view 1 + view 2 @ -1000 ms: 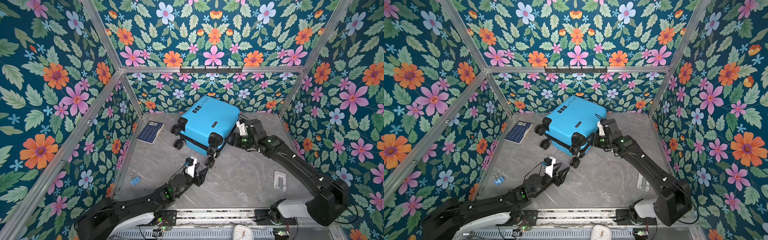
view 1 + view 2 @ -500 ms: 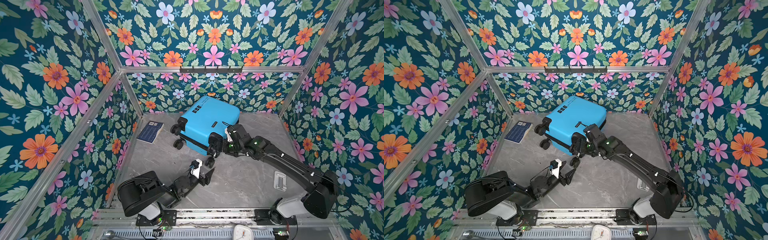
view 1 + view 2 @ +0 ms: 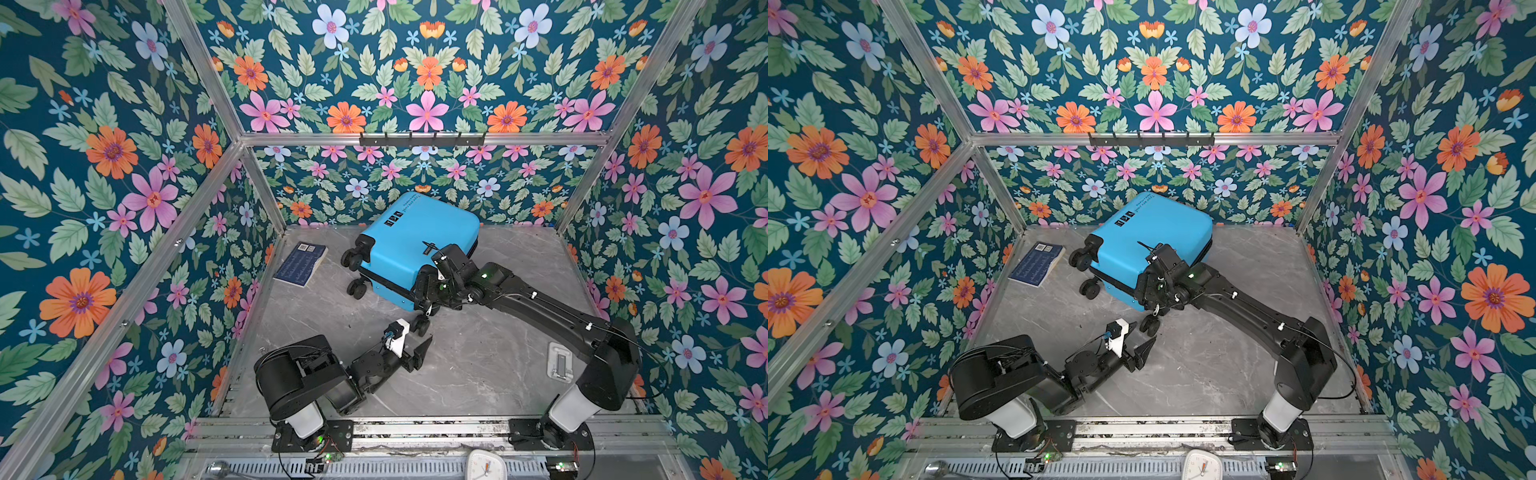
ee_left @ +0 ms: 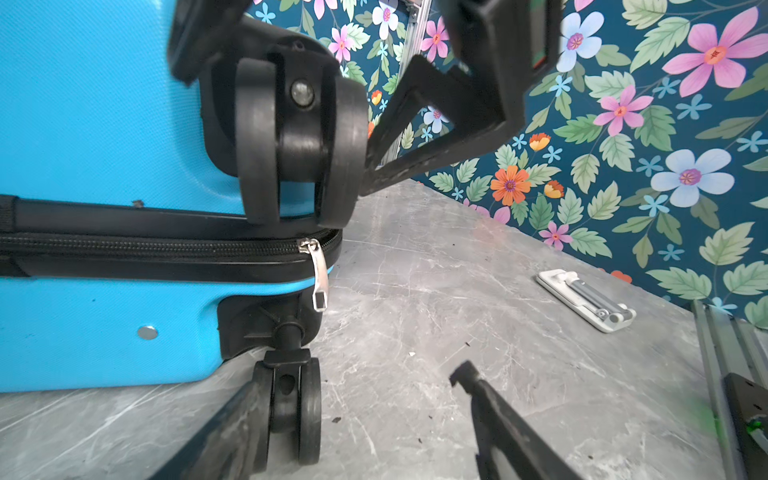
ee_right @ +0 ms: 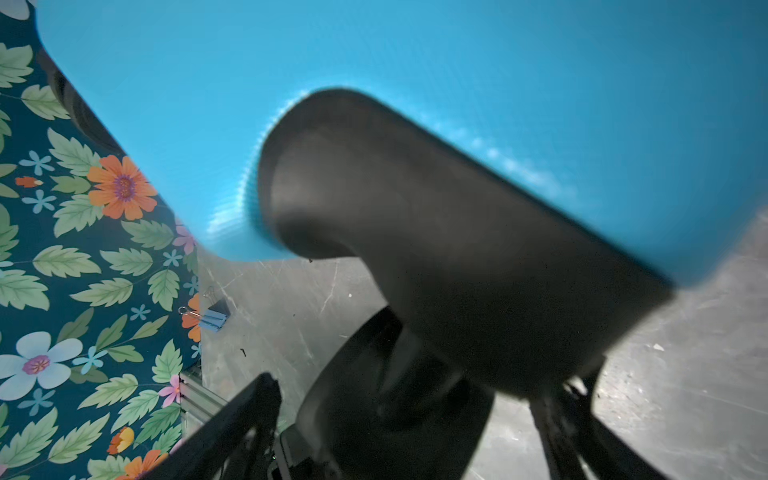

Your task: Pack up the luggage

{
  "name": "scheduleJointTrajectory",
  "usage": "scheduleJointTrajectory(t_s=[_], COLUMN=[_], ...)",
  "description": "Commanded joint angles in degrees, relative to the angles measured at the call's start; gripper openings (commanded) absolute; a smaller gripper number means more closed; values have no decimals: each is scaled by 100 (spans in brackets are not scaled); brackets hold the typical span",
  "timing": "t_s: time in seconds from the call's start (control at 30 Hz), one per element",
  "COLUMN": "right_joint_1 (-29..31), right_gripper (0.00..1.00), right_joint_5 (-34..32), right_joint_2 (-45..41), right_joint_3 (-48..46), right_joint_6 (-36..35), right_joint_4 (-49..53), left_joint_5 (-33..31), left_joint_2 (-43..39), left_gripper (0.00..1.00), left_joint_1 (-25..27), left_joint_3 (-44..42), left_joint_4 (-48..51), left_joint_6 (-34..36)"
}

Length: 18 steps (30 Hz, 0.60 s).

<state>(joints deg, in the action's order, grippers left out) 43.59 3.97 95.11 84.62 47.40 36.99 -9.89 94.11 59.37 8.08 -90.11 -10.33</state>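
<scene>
Luggage (image 3: 415, 245) zipped closed, contents hidden; left claw (image 4: 358, 376) and right claw (image 5: 403, 390) both spread, gripping nothing.

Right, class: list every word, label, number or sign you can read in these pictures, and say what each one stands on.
No text here is legible.
Bright-blue hard-shell suitcase: a line of black print and small black icons, too small to read.
Flat dark-blue rectangular item: two pale square labels and faint rows of print, too small to read.
White clock at the front edge: dial marks unreadable.
</scene>
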Motion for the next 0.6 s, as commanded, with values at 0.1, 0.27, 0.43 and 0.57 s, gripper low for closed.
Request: scheduleJointTrajectory(t_s=[0.1, 0.27, 0.43, 0.57], right_joint_1=[-9, -35, -41, -35], right_gripper=[81, 49, 19, 5], right_joint_5=[-328, -397, -364, -186], right_joint_2=[358, 260, 62, 48], right_joint_3=[162, 12, -86, -20], right_joint_6=[33, 52, 26, -12], right_joint_4=[-33, -213, -298, -314], left_joint_5=[175, 196, 207, 153], left_joint_2=[-100, -153, -143, -57], left_gripper=[79, 78, 73, 70], left_joint_1=[-104, -145, -189, -208], left_joint_3=[80, 98, 264, 529], left_joint_4=[99, 254, 584, 793], left_joint_6=[62, 125, 356, 620])
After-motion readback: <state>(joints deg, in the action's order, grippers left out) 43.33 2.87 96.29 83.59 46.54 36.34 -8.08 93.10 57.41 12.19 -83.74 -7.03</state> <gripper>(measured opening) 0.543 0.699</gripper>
